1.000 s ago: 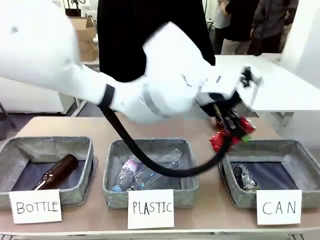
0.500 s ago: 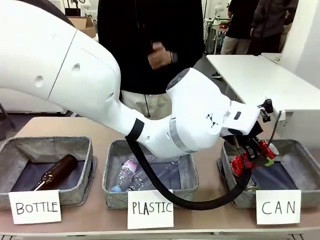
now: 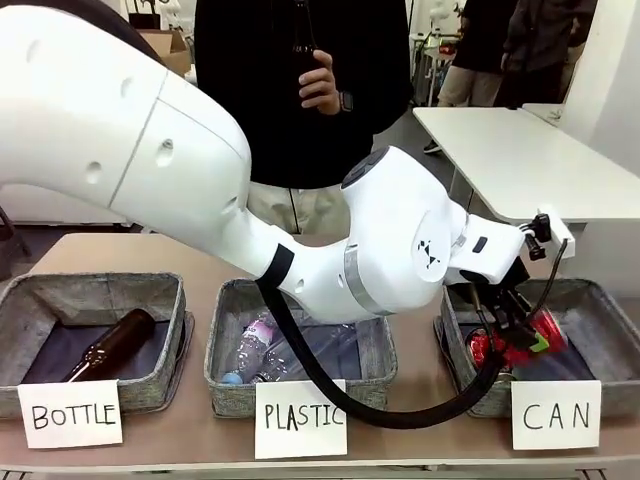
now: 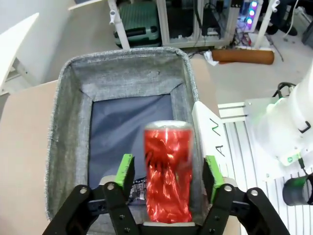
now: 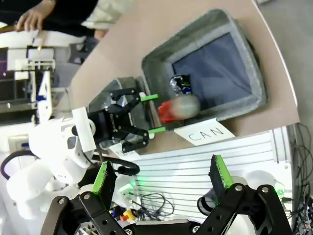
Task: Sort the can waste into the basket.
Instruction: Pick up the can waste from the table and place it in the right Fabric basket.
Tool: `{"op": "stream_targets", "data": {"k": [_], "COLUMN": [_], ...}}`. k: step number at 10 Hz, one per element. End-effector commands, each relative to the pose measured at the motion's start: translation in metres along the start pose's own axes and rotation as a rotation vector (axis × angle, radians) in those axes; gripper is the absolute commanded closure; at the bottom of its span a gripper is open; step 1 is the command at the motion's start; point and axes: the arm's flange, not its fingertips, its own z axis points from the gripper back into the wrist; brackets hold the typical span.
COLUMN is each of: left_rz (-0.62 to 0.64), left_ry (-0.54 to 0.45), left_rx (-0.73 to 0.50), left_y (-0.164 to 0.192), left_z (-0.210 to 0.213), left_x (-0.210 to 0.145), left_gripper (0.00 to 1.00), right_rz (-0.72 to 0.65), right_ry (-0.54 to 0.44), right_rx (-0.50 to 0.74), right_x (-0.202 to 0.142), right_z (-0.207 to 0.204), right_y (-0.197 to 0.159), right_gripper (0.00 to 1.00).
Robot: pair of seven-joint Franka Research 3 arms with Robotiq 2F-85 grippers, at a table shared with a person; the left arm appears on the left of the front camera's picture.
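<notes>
My left gripper (image 3: 508, 318) hangs over the grey basket (image 3: 602, 300) that carries the "CAN" sign (image 3: 557, 413). Its jaws stand open. Blurred, the shiny red can (image 4: 167, 171) sits loose between the green pads (image 4: 126, 170) with a gap on each side. From the right wrist view the red can (image 5: 178, 107) shows just past the left gripper (image 5: 155, 113), above the basket (image 5: 254, 78). On the basket's dark lining lies a dark blue-silver can (image 5: 182, 84). My right gripper (image 5: 161, 181) is open and holds nothing, high above the table's near edge.
A basket signed "PLASTIC" (image 3: 300, 415) with clear bottles (image 3: 262, 345) stands in the middle. Left of it, a basket signed "BOTTLE" (image 3: 70, 413) holds a brown bottle (image 3: 112, 343). A person (image 3: 300, 90) stands across the table. A white table (image 3: 520, 150) is at the back right.
My left arm swung the red can right and down over the CAN basket. Its jaws then opened and the can has come loose.
</notes>
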Motion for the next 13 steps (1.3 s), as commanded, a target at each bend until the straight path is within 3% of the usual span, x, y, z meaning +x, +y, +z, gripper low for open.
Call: {"op": "stream_targets", "data": {"k": [1,6,8,10,12,13], "left_rz": [0.013,0.049,0.118,0.25,0.53,0.689], "left_ry": [0.003,0.024,0.173,0.216,0.272,0.347], "left_rx": [-0.006,0.028,0.077,0.152,0.257,0.274], "left_y": [0.008,0.015,0.023,0.046,0.091,0.104], "left_z": [-0.004,-0.002,0.019,0.118,0.245,0.304], "left_x": [0.013,0.014,0.014,0.001,-0.015,-0.032], "left_gripper": [0.0,0.0,0.0,0.0,0.0,0.0], "right_rz": [0.001,0.001,0.001,0.001,0.001,0.001], "right_ry": [0.003,0.003,0.003,0.003,0.003,0.003], "right_rx": [0.01,0.01,0.01,0.01,0.01,0.01], "right_x": [0.002,0.002,0.002,0.002,0.002,0.002], "right_z": [0.004,0.004,0.004,0.004,0.004,0.004], "right_y": [0.0,0.0,0.0,0.0,0.0,0.0], "right_gripper": [0.0,0.0,0.0,0.0,0.0,0.0]}}
